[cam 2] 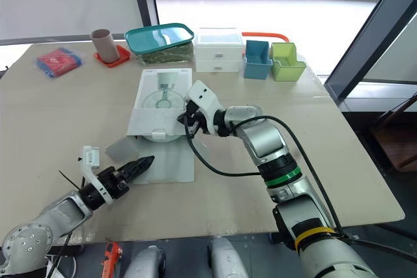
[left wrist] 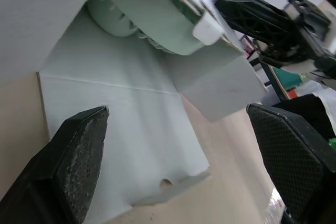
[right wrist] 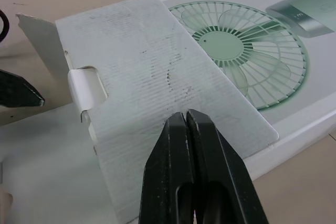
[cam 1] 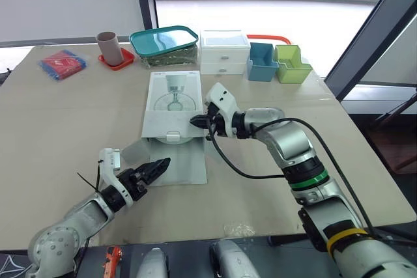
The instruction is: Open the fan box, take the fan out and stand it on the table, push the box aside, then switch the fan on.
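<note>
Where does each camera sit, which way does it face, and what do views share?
Left eye view: on the head, facing forward and down over the table; both arms, left gripper and right gripper by the fan box.
Right eye view: stereo twin, same scene.
Left wrist view: on the left wrist, along its open fingers toward the fan in the opened box.
Right wrist view: on the right wrist, along its shut fingers onto the box's flap.
Shared: both wrist views show the flap's tab.

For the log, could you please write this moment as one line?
fan box: lying flat, end open | fan: inside box | left gripper: open, near lid flap | right gripper: shut, over tabbed flap
</note>
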Robot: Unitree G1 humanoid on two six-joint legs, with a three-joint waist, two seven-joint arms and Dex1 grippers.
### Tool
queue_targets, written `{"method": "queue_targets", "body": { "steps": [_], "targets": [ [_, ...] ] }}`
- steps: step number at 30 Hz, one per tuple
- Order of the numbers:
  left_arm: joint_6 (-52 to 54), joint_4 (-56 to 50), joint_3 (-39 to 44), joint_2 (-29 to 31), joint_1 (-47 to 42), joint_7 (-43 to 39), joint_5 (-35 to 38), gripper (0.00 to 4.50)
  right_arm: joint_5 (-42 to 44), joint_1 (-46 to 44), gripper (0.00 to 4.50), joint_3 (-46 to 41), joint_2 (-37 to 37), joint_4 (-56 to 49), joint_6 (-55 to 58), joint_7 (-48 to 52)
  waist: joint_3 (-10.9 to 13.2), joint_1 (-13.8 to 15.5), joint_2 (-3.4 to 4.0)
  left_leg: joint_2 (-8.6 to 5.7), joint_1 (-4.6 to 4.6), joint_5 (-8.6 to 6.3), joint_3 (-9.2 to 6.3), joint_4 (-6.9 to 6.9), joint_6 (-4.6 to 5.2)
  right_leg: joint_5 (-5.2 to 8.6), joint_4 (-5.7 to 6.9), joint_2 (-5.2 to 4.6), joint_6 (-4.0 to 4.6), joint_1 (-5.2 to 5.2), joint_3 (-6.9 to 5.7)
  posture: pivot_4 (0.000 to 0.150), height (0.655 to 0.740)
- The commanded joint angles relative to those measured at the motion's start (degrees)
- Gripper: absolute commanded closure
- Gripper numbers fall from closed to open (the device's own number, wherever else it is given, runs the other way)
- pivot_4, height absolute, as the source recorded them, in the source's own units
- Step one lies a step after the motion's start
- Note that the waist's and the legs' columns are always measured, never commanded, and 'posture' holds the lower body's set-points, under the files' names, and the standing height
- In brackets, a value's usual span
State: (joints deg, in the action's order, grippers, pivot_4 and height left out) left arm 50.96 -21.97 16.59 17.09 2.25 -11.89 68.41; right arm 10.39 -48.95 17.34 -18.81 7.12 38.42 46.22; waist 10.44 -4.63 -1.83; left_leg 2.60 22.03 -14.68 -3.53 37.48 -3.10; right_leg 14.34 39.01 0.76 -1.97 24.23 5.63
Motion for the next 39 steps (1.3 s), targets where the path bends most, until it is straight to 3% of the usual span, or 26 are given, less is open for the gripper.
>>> {"method": "queue_targets", "body": {
  "steps": [1,9,16,39],
  "targets": [
    [0.25,0.13,-1.0,-2.74,-2.46,5.52,2.82,0.03,-0.81,0.85,4.5,0.75,0.02,-0.28,0.91,0.07,0.0,0.0,0.0,0.0,0.01,0.0,0.0,0.0,0.0,0.0,0.0,0.0,0.0,0.0,0.01,0.15,0.74],
    [1.3,2.87,-1.94,-4.47,-6.26,12.04,2.75,0.03,-0.78,0.51,4.5,0.63,-0.05,-0.55,1.09,0.19,0.0,0.02,0.0,-0.03,0.02,0.01,0.0,0.0,-0.01,-0.01,0.0,-0.01,-0.01,0.0,0.02,0.15,0.74],
    [0.74,5.46,-2.38,-5.02,-8.71,13.08,2.22,0.03,-0.9,0.18,4.5,0.48,-0.09,-0.33,0.85,0.12,0.0,0.04,0.0,-0.04,0.02,0.01,-0.01,0.0,-0.02,-0.01,-0.01,-0.02,-0.02,0.0,0.01,0.15,0.74],
    [-2.37,7.51,-2.8,-7.27,-11.5,10.26,-0.63,0.03,-1.41,1.05,4.5,0.53,0.09,-1.02,0.72,-0.2,0.0,0.28,0.0,-0.08,0.05,0.04,-0.01,0.0,-0.07,-0.01,-0.04,-0.05,-0.05,-0.01,0.02,0.15,0.74]
  ]
}}
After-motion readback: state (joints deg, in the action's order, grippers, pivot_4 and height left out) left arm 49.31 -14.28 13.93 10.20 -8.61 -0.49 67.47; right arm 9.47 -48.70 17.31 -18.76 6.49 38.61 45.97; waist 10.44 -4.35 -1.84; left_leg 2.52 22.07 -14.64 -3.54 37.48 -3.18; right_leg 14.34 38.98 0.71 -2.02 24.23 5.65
